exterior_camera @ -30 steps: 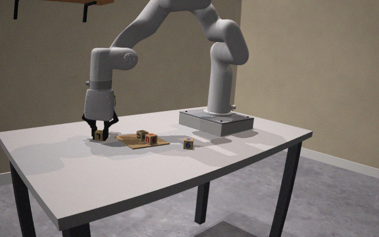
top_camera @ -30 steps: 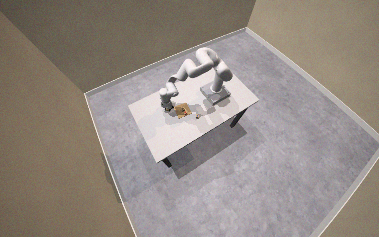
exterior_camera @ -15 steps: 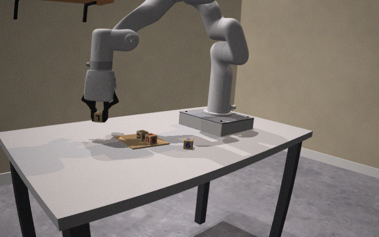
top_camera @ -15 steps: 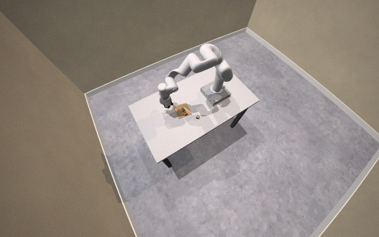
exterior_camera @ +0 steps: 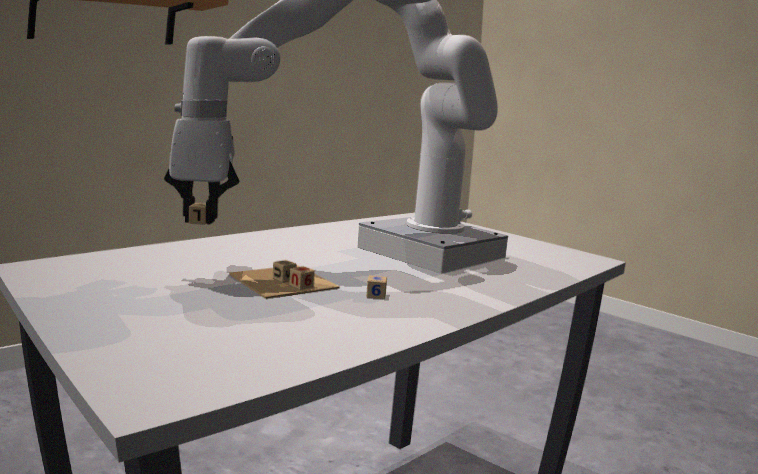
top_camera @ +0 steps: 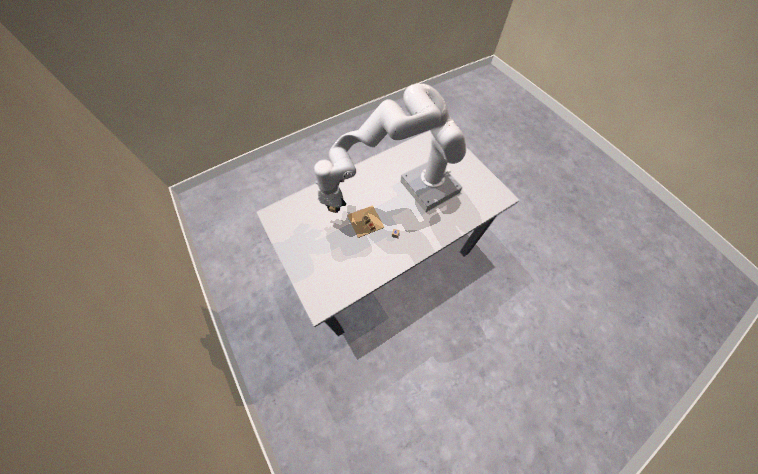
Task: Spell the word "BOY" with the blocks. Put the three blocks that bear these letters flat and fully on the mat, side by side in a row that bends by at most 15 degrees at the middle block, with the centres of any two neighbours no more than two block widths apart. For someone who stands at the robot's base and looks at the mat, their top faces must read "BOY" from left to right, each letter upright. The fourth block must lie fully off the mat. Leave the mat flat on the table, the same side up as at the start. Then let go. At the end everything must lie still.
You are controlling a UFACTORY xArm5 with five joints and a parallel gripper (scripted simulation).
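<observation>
above a white table [exterior_camera: 313,357] between tan walls, fingers [exterior_camera: 197,214] clamped on a lifted block [exterior_camera: 197,212]

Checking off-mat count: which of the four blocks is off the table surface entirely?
The block clamped in the gripper, held above the table; the others rest on mat or table.

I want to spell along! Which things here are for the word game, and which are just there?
For the game:
- block in the jaws
- two blocks on the mat
- mat

Just there:
- block beside the mat
- table
- wall shelf
</observation>
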